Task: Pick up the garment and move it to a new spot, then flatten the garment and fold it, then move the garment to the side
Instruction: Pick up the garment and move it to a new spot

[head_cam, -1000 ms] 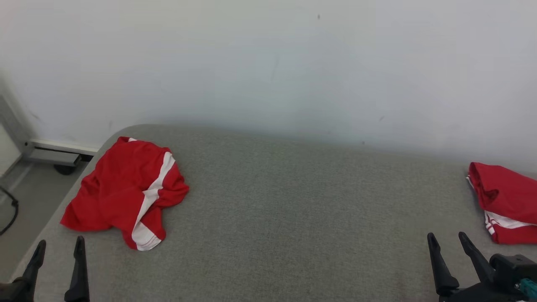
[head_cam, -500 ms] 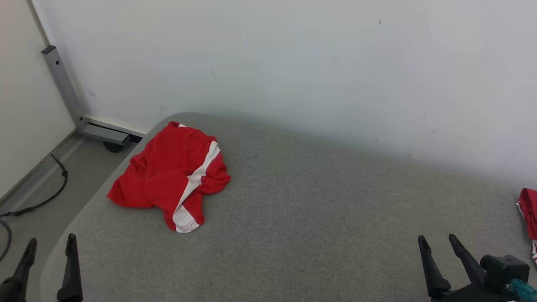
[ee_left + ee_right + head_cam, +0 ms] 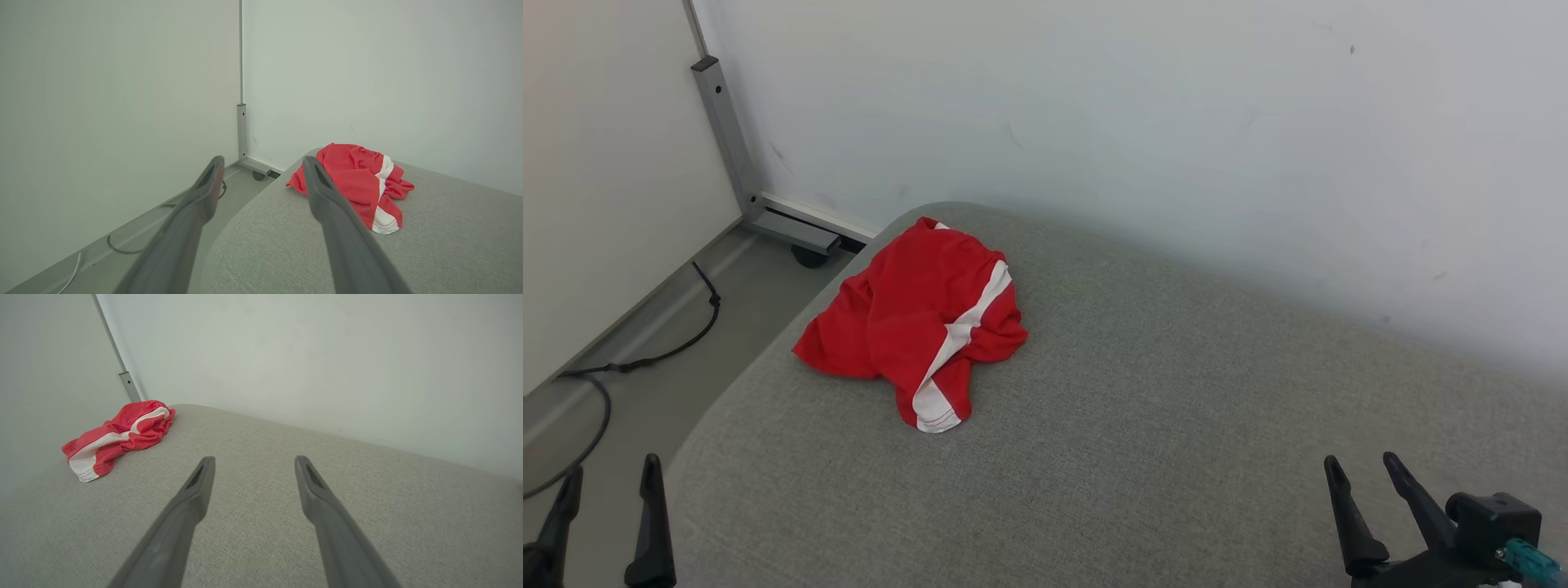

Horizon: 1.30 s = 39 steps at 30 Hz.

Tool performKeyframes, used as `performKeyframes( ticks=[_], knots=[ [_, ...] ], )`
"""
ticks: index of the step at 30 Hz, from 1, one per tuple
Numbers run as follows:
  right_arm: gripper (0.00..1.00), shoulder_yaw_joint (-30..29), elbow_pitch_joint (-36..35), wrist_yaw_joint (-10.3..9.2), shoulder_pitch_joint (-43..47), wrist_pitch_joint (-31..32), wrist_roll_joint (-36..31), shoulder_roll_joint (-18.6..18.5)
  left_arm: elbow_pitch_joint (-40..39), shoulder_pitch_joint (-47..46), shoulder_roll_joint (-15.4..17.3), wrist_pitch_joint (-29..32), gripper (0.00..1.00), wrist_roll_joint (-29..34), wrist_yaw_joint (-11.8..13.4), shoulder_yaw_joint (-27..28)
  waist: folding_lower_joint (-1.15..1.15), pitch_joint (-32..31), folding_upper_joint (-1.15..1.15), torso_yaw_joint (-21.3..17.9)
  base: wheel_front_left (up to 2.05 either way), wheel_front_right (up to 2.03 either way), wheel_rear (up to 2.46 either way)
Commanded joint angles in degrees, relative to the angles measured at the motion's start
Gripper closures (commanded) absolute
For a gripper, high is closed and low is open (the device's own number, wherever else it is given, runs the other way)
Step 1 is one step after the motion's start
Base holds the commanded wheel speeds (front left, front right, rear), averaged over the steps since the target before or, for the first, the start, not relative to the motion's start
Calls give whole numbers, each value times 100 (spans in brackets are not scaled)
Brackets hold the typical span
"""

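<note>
A red garment (image 3: 915, 327) with a white stripe lies in a crumpled heap on a soft grey surface (image 3: 1160, 425). It sits near the far left corner of the surface, close to the rounded edge and to the white wall (image 3: 1135, 106) behind it. It lies on its own, apart from both grippers. One end, with a white band and thin red stitching, points toward the robot. The left gripper (image 3: 609, 472) is at the bottom left of the head view, right by the left edge of the surface. Its jaws are wide open and hold nothing. In the left wrist view the garment shows just past the right jaw, farther along the surface and well apart from the tips. The right gripper (image 3: 1360, 461) is at the bottom right of the head view. Its jaws are wide open too and hold nothing. They hang over bare grey cloth, and the garment is far off to their left in the right wrist view. Down on the floor (image 3: 686, 327) to the left, a black cable (image 3: 654, 355) curls along beside a pale side wall (image 3: 596, 163). A grey metal post (image 3: 723, 122) stands in the corner where the two walls meet, with a small dark wheel (image 3: 809, 257) near its foot.
</note>
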Motion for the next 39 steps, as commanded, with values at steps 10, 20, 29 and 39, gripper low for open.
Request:
performKeyframes(
  ticks=[10, 20, 29, 39],
  knots=[
    [0, 52, 12, -5, -79, 19, 4, -10, -12, -39, -12, -103, 0, -92, 57, 23, 0, 71, 0, -1, 0, 0, 0],
    [0, 126, -39, -5, -202, 106, -59, -80, 134, -570, 33, -117, 0, -160, -104, -78, 0, 199, 0, -598, 0, 0, 0],
    [0, 108, -171, -5, -311, 192, -87, -172, 482, -1271, 166, 62, 0, -265, -348, -130, 0, 435, 0, -1230, 0, 0, 0],
    [0, 93, -255, -5, -491, 196, -99, -216, 1340, -2466, 414, 405, 0, -573, -859, -173, 0, 875, 0, -1707, 0, 0, 0]
  ],
)
